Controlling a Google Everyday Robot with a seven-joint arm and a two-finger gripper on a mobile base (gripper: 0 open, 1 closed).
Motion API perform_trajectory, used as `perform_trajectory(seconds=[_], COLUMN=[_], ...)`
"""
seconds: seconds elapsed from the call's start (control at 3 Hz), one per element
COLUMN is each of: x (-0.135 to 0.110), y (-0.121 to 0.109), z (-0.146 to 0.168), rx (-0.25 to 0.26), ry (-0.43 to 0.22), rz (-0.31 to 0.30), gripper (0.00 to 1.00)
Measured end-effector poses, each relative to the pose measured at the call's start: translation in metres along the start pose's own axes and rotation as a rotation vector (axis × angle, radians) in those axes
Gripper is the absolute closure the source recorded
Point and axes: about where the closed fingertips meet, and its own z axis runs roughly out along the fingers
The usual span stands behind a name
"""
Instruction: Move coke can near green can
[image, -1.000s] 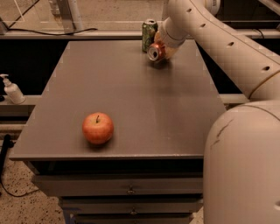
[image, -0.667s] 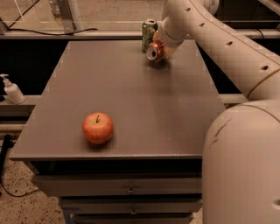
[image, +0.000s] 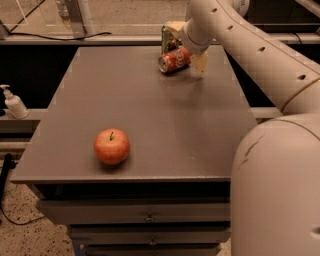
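Note:
The coke can (image: 174, 59) lies on its side at the far edge of the grey table (image: 150, 115), silver top facing left. The green can (image: 169, 38) stands upright right behind it, very close or touching. My gripper (image: 189, 46) hangs just right of and above the coke can. It is open, with one pale finger (image: 200, 63) beside the can's right end and not gripping it. The arm partly hides the green can's right side.
A red apple (image: 112, 146) sits near the table's front left. A soap dispenser (image: 14, 103) stands on a ledge left of the table. My arm and body (image: 280, 190) fill the right side. Drawers (image: 148, 218) sit under the tabletop.
The gripper has let go of the coke can and hardly moved. The can now lies uncovered in front of the green can.

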Motion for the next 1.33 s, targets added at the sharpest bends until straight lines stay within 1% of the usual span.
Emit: perform_trajectory(seconds=[0.33, 0.67, 1.0, 1.33], x=[0.000, 0.014, 0.047, 0.074], y=[0.000, -0.004, -0.011, -0.002], z=[-0.001, -0.016, -0.058, -0.109], rx=[-0.001, 0.026, 0.086, 0.131], ry=[0.000, 0.024, 0.079, 0.103], rz=[0.000, 0.026, 0.069, 0.112], gripper=[0.00, 0.00, 0.00, 0.00])
